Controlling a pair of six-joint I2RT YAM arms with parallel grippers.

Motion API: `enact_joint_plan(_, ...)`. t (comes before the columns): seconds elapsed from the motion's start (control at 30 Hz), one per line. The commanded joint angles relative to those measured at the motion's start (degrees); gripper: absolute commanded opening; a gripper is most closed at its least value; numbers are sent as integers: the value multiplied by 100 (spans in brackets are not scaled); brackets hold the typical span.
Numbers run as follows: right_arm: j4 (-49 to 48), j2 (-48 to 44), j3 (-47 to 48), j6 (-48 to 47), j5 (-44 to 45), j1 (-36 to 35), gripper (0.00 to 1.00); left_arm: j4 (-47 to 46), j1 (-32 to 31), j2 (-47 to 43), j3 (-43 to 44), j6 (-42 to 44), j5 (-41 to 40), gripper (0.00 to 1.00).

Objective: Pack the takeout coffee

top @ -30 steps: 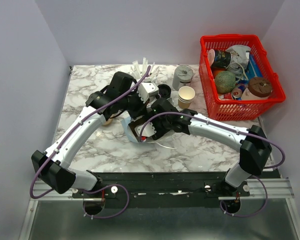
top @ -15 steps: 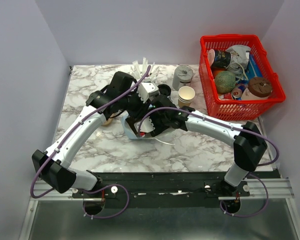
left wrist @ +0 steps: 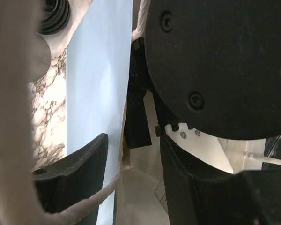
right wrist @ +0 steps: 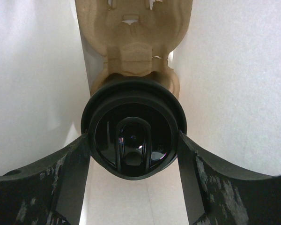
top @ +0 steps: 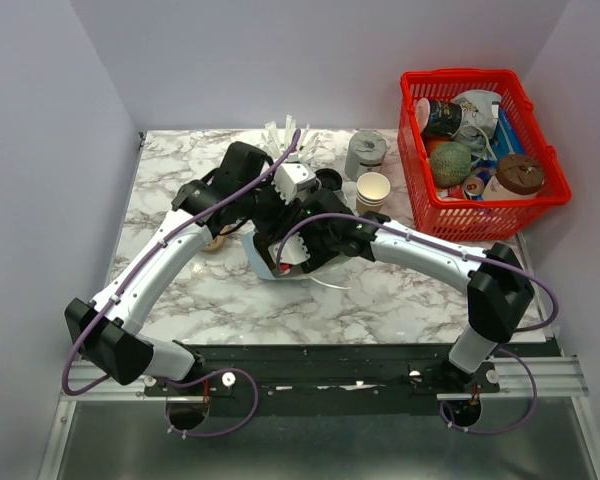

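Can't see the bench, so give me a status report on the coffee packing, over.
Right gripper clamped on takeout coffee, at carrier inside bag. Left gripper open astride bag edge. No obstruction seen.

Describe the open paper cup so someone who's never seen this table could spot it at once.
Start at the red basket at the far right. Just left of its near-left corner stands the paper cup, upright. Unlike the grey cylinder behind it and the black lids to its left, it is tan with an open cream mouth.
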State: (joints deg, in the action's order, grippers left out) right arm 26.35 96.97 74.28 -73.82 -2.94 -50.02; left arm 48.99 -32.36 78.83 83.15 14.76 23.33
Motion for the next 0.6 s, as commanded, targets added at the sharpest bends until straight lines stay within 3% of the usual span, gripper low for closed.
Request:
enact_joint_plan(0.0,177,-46,209,386,-49,115,63,348,-78,10,87,-211,233,58)
enact_joint_plan(0.2,415,-284,368,623,-224,124,79,330,-78,1,34,-220,286,58)
enact_joint_plan(0.27,468,-362,394,711,-242,115,97,321,-78,10,43,-237,303,58)
enact_joint_plan(0.57,652,-574,438,869,-321,115,100,295,-78,62,60,-264,383,58)
